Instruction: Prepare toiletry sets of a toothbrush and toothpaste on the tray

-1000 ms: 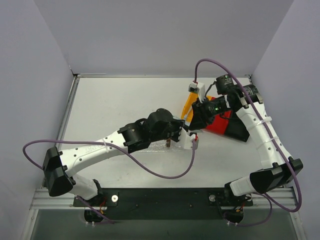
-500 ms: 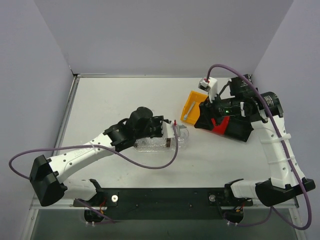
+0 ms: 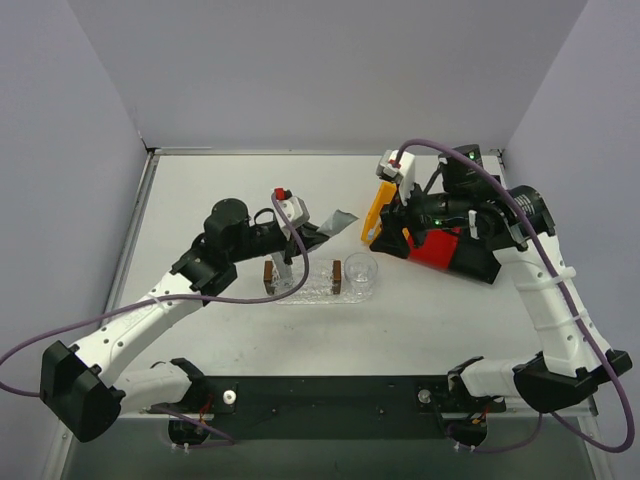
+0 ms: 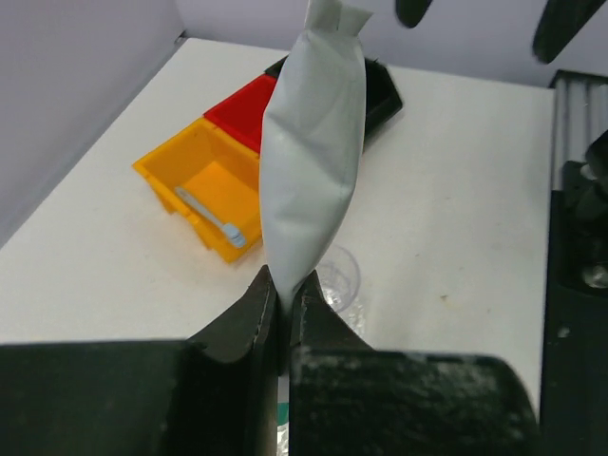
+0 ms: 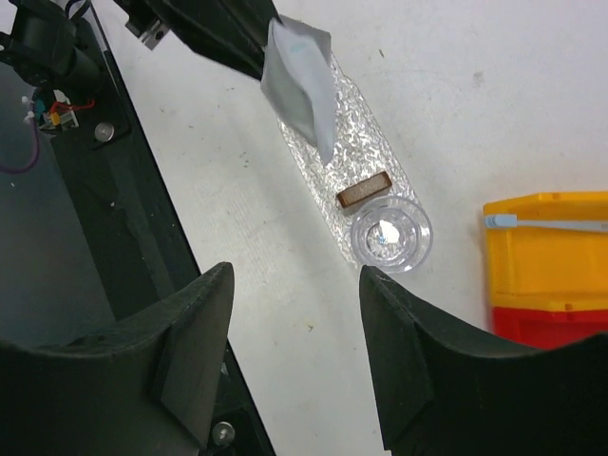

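Top external view: the left gripper [image 3: 305, 228] is clenched on one end of the toothpaste [image 3: 331, 221], held in the air near the tray [image 3: 305, 291]. The tray carries two brown blocks [image 3: 269, 275] and a clear cup [image 3: 361, 272]. The right gripper [image 3: 388, 230] hovers at the yellow bin [image 3: 374, 212].

Left wrist view: the fingers [image 4: 255, 328] pinch only the tube's thin tip; I judge that it could slip or swing when lowered. The toothbrush [image 4: 211, 213] lies in the yellow bin.

Right wrist view: its jaws are released and empty. The tube shows over the tray's far end; lowered carelessly, it could knock a block or the cup. The toothbrush lies close to the bin wall, so the fingers might catch the wall instead.
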